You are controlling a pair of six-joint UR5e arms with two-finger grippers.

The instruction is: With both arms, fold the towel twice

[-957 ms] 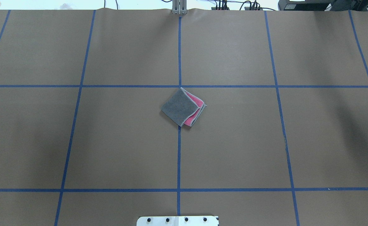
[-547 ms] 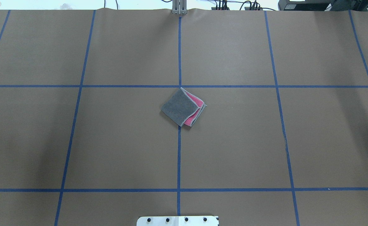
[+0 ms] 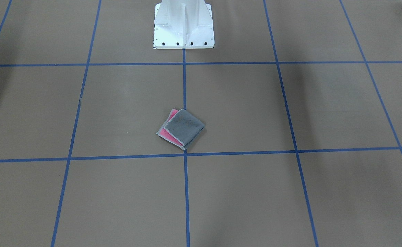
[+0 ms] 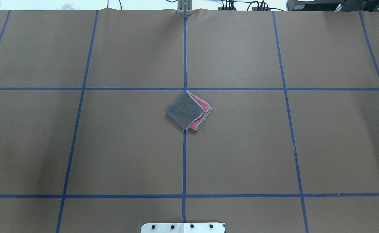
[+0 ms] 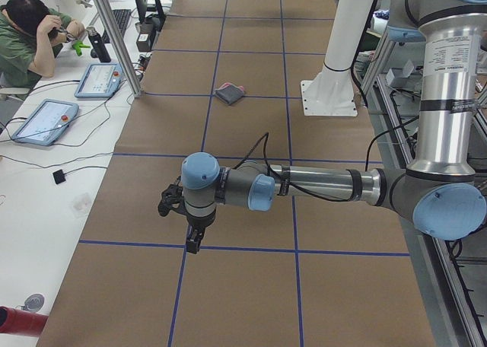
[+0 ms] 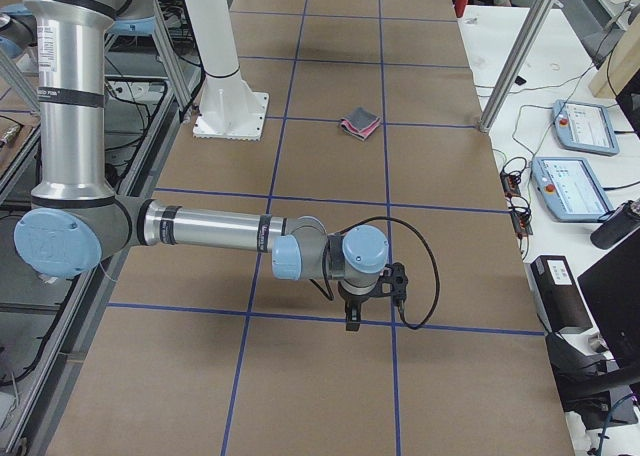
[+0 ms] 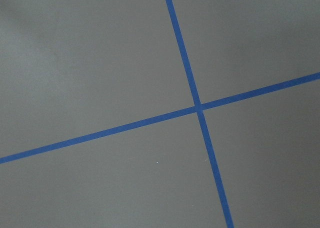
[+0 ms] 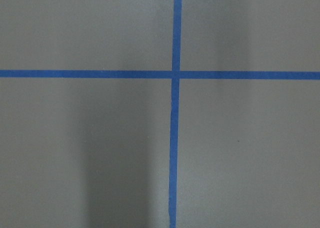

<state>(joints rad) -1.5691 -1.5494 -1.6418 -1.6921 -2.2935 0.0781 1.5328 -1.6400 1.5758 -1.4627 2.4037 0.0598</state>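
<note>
With the towel (image 4: 189,110) lying folded centre-frame, our left pincer (image 5: 194,244) and right pincer (image 6: 352,320) hung clear, job seemingly done; spread or pressed, we couldn't tell.

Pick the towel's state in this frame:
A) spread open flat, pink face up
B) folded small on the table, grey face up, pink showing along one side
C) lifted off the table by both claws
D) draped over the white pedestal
B: the towel lies folded on the table, grey on top with pink layers peeking out at one side, and nothing touches it.
</note>
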